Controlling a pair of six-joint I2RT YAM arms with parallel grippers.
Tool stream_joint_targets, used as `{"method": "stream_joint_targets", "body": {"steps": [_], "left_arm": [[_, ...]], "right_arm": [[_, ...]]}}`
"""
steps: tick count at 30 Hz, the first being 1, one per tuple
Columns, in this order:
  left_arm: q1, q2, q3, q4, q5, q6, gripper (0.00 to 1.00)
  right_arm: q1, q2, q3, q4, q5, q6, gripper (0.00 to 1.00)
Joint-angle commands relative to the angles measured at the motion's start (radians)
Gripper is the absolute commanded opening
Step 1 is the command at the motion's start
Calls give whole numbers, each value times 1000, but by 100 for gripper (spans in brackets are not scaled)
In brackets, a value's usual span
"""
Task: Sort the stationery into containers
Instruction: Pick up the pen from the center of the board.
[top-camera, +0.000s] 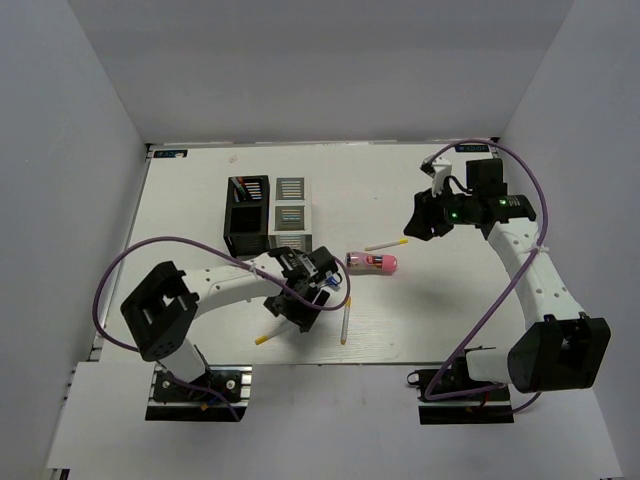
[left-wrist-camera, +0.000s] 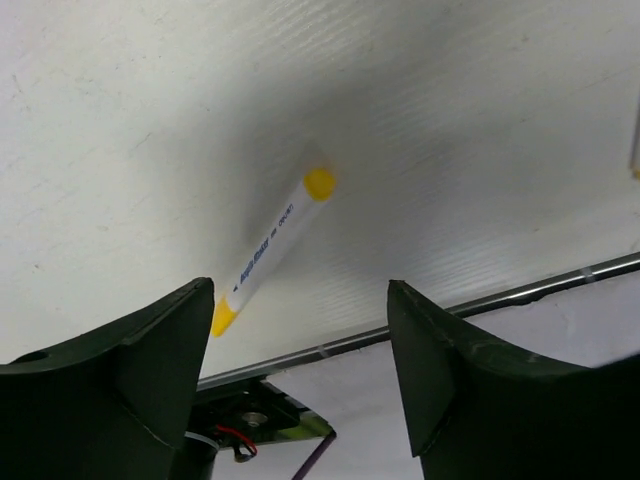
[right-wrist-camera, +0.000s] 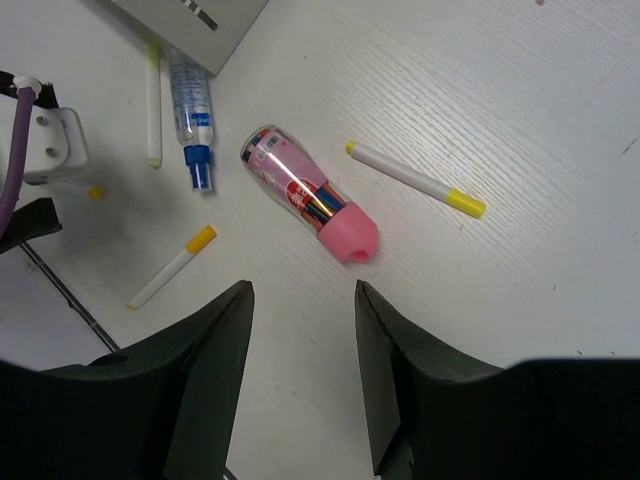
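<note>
Where left gripper (left-wrist-camera: 298, 305) hovers, jaws apart, yellow-ended pen (left-wrist-camera: 270, 247) lies, seemingly untouched.

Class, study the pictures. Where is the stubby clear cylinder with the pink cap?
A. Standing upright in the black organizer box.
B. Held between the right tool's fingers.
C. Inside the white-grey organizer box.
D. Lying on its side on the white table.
D: the stubby clear cylinder with the pink cap lies on its side on the white table, beside a thin white pen with yellow ends, and the right tool is open and holds nothing.
</note>
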Motion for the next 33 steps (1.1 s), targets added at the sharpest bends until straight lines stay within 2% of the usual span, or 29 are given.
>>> {"method": "stream_joint_targets", "body": {"steps": [1,2,3,13,17,20,23,25,33], "left_arm": [[-2,14,-15,43,-13,13,79],[-2,25,-15,43,-13,22,71],[-2,49,-15,43,-13,23,68],[-2,97,-25,32,-78,13,61],[-2,108,-36,60,-69,13,48],[-11,128,-36,83,-41,32,47],[-12,128,-45,107,-20,41,42],[-12,128,-56,130,-9,41,32],[-12,114,-111,178,13,21,13]], "right_arm": [[-15,-11,-10,-20,-52,2,51],[-15,-14,-11,-20,-58,2,51],[-17,-13,-17,-19,-61,5,51],[-35,-46,-65,-5,-94,20,51],[-44,-62,-74,-5,-104,23,51],[-48,-72,-83,-5,-106,20,50],[-52,-80,-92,-7,-109,20,50],[-55,-86,-97,-5,-111,23,50],[-61,-108,-115,-1,-120,26,56]]}}
